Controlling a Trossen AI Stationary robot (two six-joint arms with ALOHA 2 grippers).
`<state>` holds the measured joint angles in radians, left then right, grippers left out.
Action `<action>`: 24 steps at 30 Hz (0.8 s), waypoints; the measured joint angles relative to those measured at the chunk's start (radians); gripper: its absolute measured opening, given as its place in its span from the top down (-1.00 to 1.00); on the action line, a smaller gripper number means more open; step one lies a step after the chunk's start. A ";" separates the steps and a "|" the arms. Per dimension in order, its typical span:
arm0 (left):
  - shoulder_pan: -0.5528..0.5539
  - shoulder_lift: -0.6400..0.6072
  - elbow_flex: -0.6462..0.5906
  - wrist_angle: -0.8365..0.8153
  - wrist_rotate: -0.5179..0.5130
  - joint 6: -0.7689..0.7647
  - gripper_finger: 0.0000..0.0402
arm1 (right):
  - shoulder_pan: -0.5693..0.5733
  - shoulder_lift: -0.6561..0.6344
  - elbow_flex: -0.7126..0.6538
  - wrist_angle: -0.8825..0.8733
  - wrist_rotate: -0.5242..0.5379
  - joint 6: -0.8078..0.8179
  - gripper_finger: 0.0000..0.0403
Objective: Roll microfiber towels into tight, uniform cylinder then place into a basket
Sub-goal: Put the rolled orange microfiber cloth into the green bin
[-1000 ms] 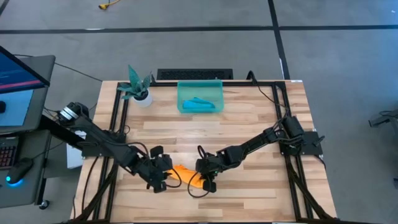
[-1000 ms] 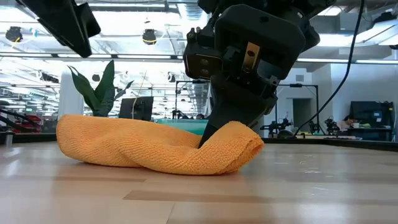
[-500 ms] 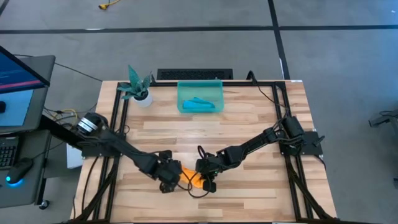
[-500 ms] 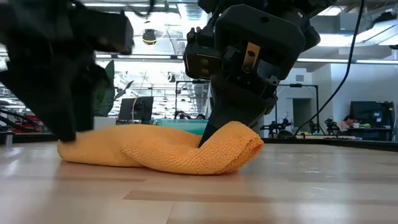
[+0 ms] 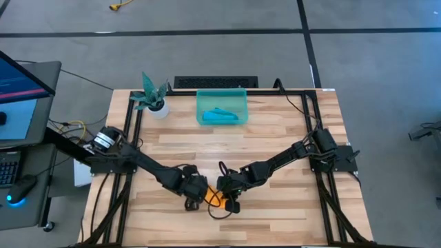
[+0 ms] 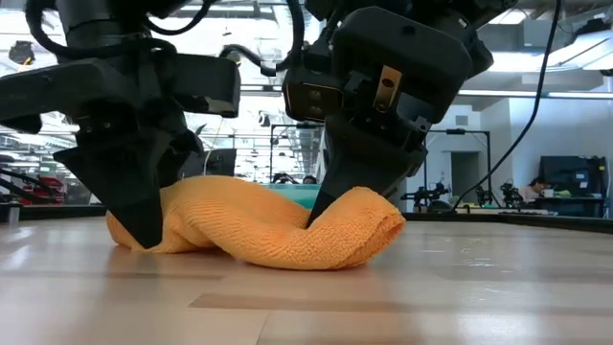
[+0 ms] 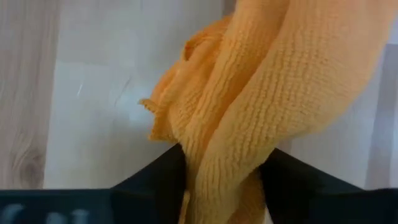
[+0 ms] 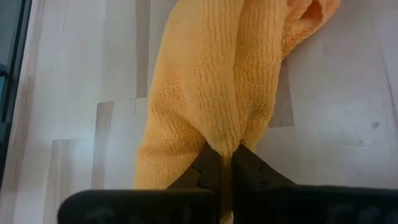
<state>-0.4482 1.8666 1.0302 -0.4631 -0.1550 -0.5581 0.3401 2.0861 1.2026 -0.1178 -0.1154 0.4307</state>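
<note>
Orange towel (image 6: 278, 230) lies on the tabletop (image 5: 275, 138) near its front edge, largely hidden from above by both claws. Right claw (image 8: 225, 163) is clamped tight on one end. Left claw (image 7: 224, 171) stands spread, astride the other end. Teal towel (image 5: 222, 115) rests inside the basket (image 5: 221, 95) at the far edge. No legible writing.

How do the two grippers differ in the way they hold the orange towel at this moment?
The right gripper is shut tight, pinching a thin fold of the orange towel; the left gripper stands wide, its fingers astride a thick bunch of the cloth. In the low view, the right gripper is at the towel's folded end, the left gripper at the opposite end. Both reach down to the table.
</note>
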 joint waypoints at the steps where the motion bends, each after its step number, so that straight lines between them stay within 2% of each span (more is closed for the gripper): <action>1: -0.007 0.001 0.000 0.005 -0.005 0.013 0.20 | 0.000 0.000 0.000 -0.001 0.000 -0.013 0.87; 8: -0.026 0.001 -0.003 0.019 -0.037 0.105 0.89 | -0.007 -0.053 -0.001 -0.085 0.048 -0.058 0.89; 16: 0.048 -0.096 -0.015 -0.034 -0.133 0.319 0.85 | -0.020 -0.127 -0.004 -0.211 0.318 -0.138 0.89; 24: 0.267 -0.222 -0.012 -0.102 -0.099 0.499 0.93 | -0.142 -0.168 0.021 -0.308 0.390 -0.305 0.90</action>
<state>-0.1810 1.6449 1.0183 -0.5647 -0.2537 -0.0591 0.1982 1.9182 1.2236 -0.4261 0.2750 0.1253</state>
